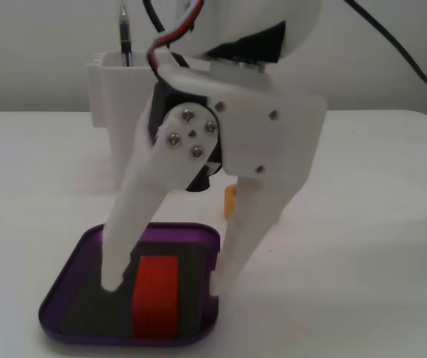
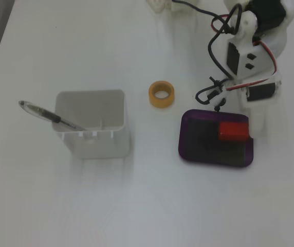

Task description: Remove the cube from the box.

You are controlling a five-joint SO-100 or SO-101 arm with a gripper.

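Note:
The red cube [image 1: 156, 297] lies in the purple box [image 1: 68, 282], near its right side in a fixed view. It also shows in the top-down fixed view [image 2: 233, 130], in the upper right corner of the box [image 2: 189, 152]. My white gripper [image 1: 166, 285] is open and reaches down over the box. One fingertip hovers above the box bottom just left of the cube. The other is at the box's right rim. The cube sits between the fingers, and neither finger visibly touches it. From above, the arm [image 2: 255, 62] hides most of the fingers.
A yellow tape roll [image 2: 161, 94] lies on the table just beyond the box, and also shows behind the gripper [image 1: 230, 200]. A tall white square container [image 2: 93, 123] with a pen [image 2: 44, 114] in it stands further off.

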